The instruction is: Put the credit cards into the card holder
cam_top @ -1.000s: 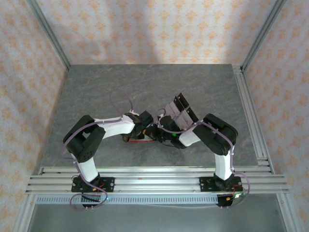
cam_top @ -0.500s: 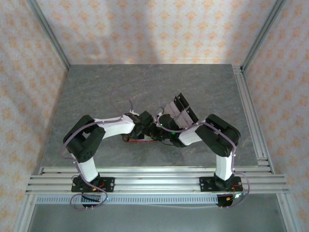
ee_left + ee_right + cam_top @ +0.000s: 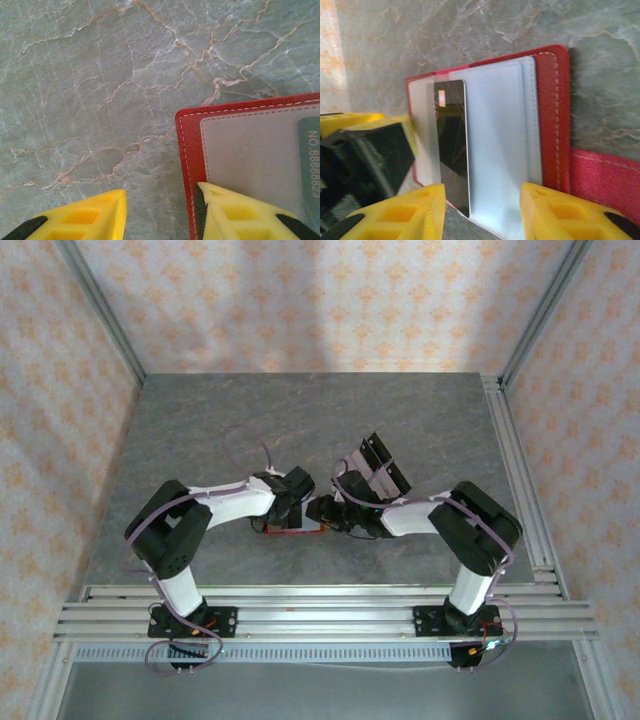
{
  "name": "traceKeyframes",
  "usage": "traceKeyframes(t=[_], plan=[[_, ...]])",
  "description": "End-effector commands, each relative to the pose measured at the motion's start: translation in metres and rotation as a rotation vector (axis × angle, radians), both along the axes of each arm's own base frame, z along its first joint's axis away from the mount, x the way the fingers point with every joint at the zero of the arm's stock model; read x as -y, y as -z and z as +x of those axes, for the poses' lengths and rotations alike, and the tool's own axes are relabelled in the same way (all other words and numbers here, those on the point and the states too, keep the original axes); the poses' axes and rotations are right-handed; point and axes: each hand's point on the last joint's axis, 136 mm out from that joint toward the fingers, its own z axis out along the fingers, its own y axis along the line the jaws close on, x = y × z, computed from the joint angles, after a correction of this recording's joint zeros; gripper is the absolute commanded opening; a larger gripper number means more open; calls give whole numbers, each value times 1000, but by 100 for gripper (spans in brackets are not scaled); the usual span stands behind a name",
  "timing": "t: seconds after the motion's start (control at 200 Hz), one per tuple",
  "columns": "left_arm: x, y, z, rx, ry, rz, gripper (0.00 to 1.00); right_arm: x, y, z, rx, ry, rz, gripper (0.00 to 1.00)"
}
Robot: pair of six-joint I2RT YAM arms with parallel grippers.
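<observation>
Two robot arms meet at the middle of a grey marbled table (image 3: 200, 440) walled in by patterned panels. The left arm (image 3: 215, 502) reaches in from the near left and the right arm (image 3: 440, 515) from the near right, with their wrists almost touching.

Between and beneath the two wrists, near the table's centre, the red card holder (image 3: 550, 115) lies open with its pale grey lining up. Just beyond the right wrist, toward the far right, a small fan of credit cards (image 3: 378, 462) rests on the table, black bands showing.

One card (image 3: 452, 145) sits inside the holder, its dark glossy band along the left side, tucked partly under a pale pocket.

The left gripper (image 3: 161, 192) stands spread: its right finger (image 3: 235, 215) is planted on the holder's lining by a corner, and its other finger is over bare table. The right gripper (image 3: 482, 192) hangs above the near edge of the holder, its yellow fingers parted and pinching nothing.
</observation>
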Motion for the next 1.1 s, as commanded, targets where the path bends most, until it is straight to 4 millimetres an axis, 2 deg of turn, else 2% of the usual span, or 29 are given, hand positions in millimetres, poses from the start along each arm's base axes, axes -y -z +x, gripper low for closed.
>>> traceKeyframes(t=[0.0, 0.1, 0.225, 0.39, 0.505, 0.611, 1.091], plan=[[-2, -15, 2, 41, -42, -76, 41, 7, -9, 2, 27, -28, -86, 42], [-4, -24, 4, 73, -88, -131, 41, 9, -15, 4, 35, -44, -128, 39], [-11, -26, 4, 73, -115, -151, 41, 9, -22, 8, 45, -65, -176, 27], [-19, -16, 1, 53, -141, -157, 41, 2, -27, 11, 55, -94, -217, 8], [-21, -10, -2, 43, -151, -160, 41, -5, -25, 12, 53, -113, -235, 3], [-22, -5, -3, 35, -154, -159, 41, -10, -20, 14, 48, -121, -247, 0], [-24, 11, -10, 7, -159, -157, 40, -22, 3, 17, 17, -146, -274, 0]])
